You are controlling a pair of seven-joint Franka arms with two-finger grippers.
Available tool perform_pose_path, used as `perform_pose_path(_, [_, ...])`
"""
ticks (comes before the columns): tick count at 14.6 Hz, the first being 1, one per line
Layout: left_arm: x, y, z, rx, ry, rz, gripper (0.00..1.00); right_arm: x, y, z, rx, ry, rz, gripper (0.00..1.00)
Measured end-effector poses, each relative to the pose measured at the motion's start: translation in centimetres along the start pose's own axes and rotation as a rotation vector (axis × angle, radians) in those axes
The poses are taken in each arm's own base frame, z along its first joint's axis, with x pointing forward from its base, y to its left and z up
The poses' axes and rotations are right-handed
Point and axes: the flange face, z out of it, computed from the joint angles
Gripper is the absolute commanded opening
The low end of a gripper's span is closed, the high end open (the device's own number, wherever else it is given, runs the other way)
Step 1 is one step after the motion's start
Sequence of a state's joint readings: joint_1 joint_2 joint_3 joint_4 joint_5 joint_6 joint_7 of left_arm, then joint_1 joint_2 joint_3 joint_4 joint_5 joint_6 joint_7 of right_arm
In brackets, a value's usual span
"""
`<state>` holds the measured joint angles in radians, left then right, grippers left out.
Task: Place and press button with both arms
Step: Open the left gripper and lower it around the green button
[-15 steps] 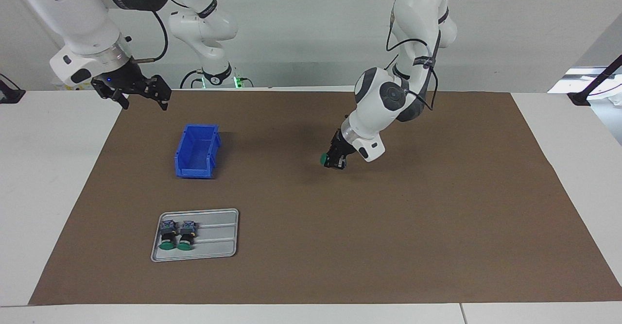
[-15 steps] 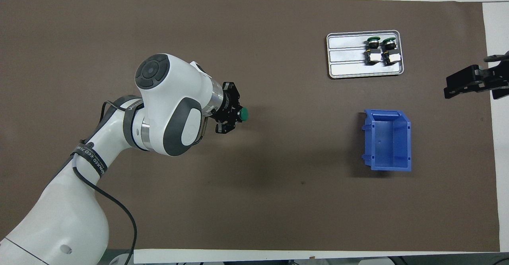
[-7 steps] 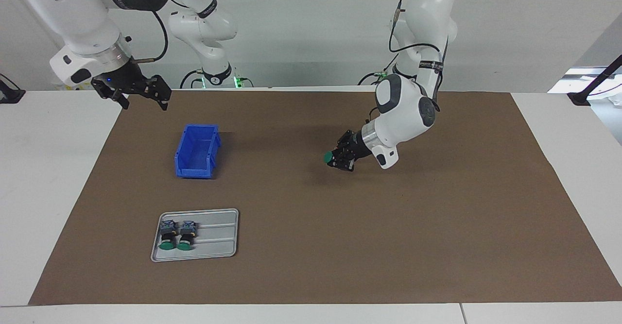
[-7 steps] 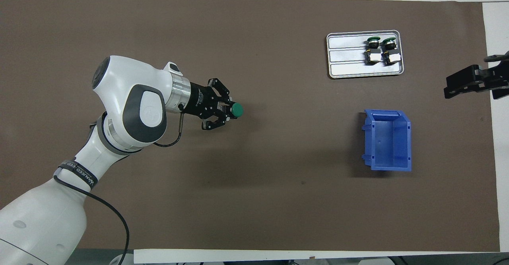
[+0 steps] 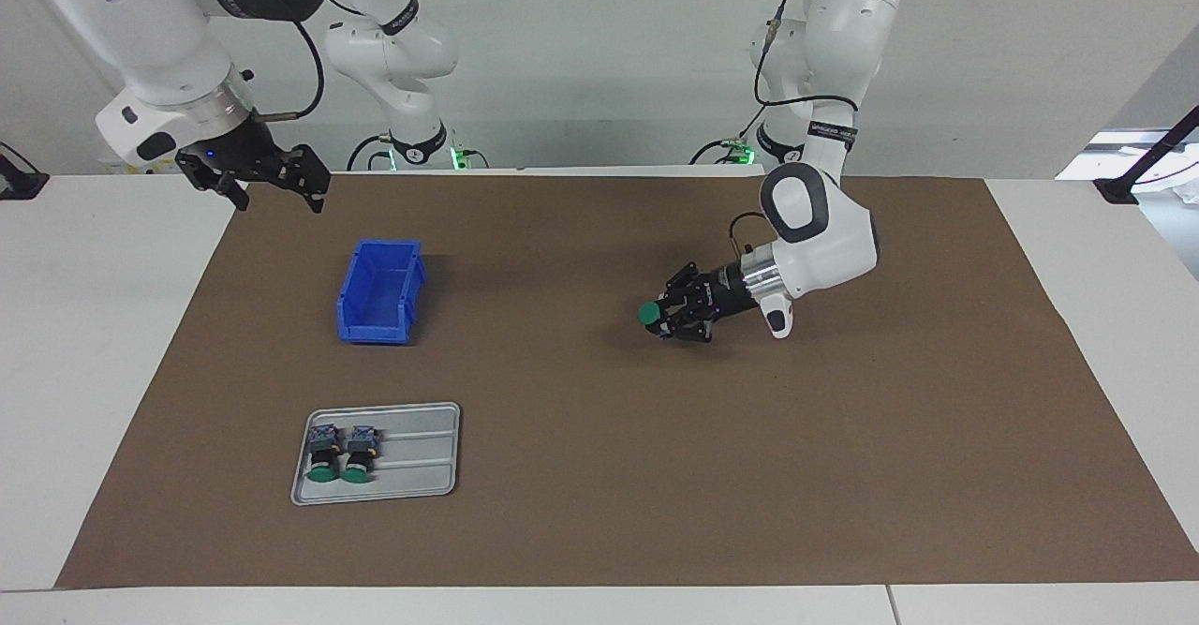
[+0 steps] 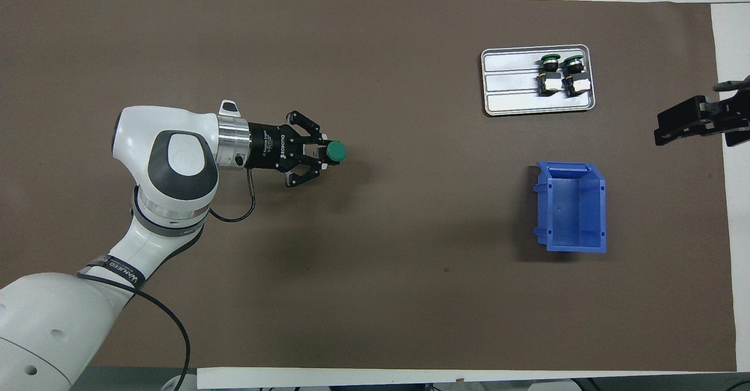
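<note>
The left gripper (image 6: 321, 157) held the button (image 6: 336, 152) by its body over the brown mat (image 6: 375, 297), green cap pointing toward the right arm's end, where a grey tray (image 6: 510, 95), a blue bin (image 6: 571, 206) and the waiting, wide-open right gripper (image 6: 697, 122) were

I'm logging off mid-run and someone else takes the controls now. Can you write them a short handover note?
Left gripper: shut on the button, held sideways just above the mat's middle.
Right gripper: open, empty, waiting over the mat's edge at the right arm's end.
Two spare buttons lie on the metal tray; the blue bin is empty.
Done: one button picked.
Left: set it down, then press it.
</note>
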<state>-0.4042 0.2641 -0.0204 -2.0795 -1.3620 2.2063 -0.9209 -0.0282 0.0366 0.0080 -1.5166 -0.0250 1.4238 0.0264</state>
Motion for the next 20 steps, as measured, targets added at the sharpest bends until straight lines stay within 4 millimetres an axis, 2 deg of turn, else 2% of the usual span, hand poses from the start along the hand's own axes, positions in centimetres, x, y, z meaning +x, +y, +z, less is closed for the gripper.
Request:
perform_pose_path(2, [1.7,-0.8,0.0,-0.046,-0.052,0.004,0.20,0.0,0.0,0.0,0.000,0.000,0.000,1.00])
perform_pose_path(8, [4.7,-3.7,1.3,-0.131,-0.134,0.053,0.21,0.0,0.0,0.0,0.000,0.000,0.000,1.00])
perform_pose_path(11, [4.9,-4.0,1.5,-0.152,-0.150,0.036,0.25,0.0,0.0,0.0,0.000,0.000,0.000,1.00])
perform_pose_path(20, [6.0,-4.4,2.5,-0.182,-0.174,-0.026,0.26,0.0,0.0,0.0,0.000,0.000,0.000,1.00])
